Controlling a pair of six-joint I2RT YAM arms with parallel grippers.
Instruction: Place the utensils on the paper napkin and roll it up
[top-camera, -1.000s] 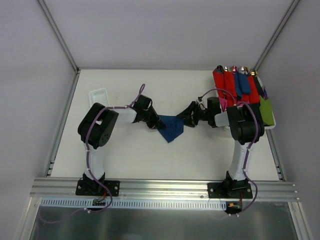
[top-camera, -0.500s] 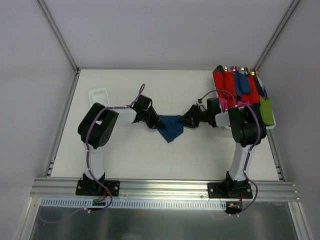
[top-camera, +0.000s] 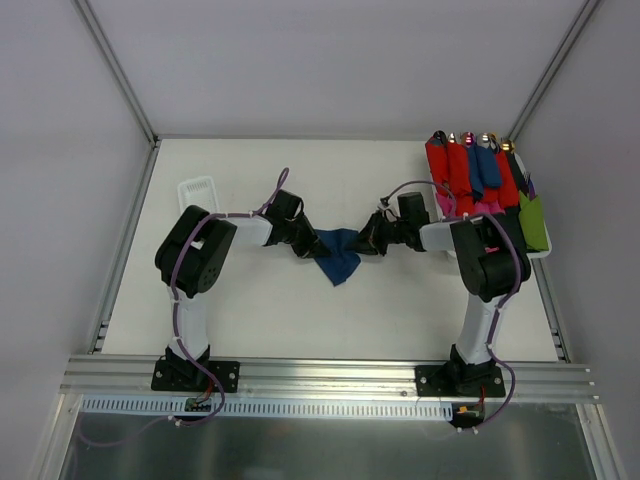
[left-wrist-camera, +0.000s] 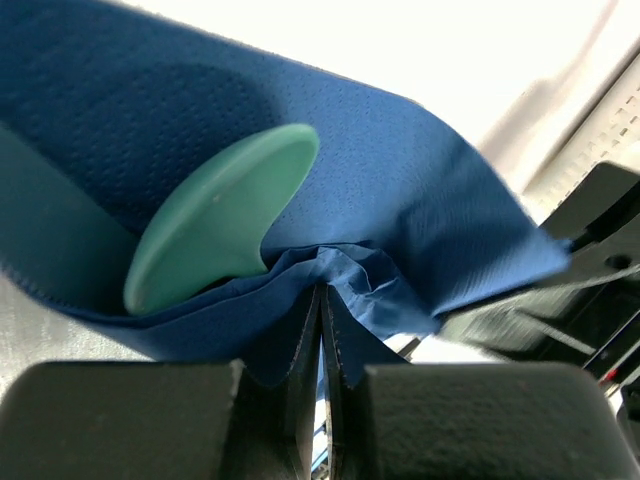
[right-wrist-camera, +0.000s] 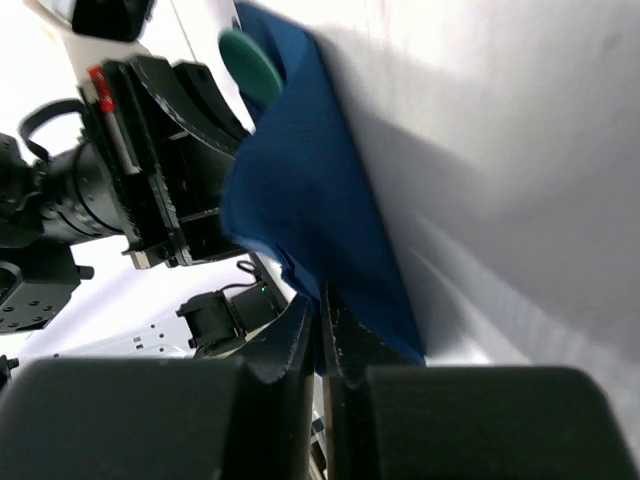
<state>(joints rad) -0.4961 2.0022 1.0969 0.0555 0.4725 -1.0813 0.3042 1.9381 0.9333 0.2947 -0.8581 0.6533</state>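
Midway between the side edges of the bench (top-camera: 250, 310), the left hand (left-wrist-camera: 322, 305) and the right hand (right-wrist-camera: 322, 310) each pinch the paper napkin (top-camera: 340, 262). Uneven pulling may tear it or spill the utensil (left-wrist-camera: 215, 225) inside.

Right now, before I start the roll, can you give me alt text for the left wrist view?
The left hand, shut, pinches a bunched edge of the navy napkin, which drapes behind a rounded teal utensil end resting in its fold. Blurred black machinery sits at the right edge.
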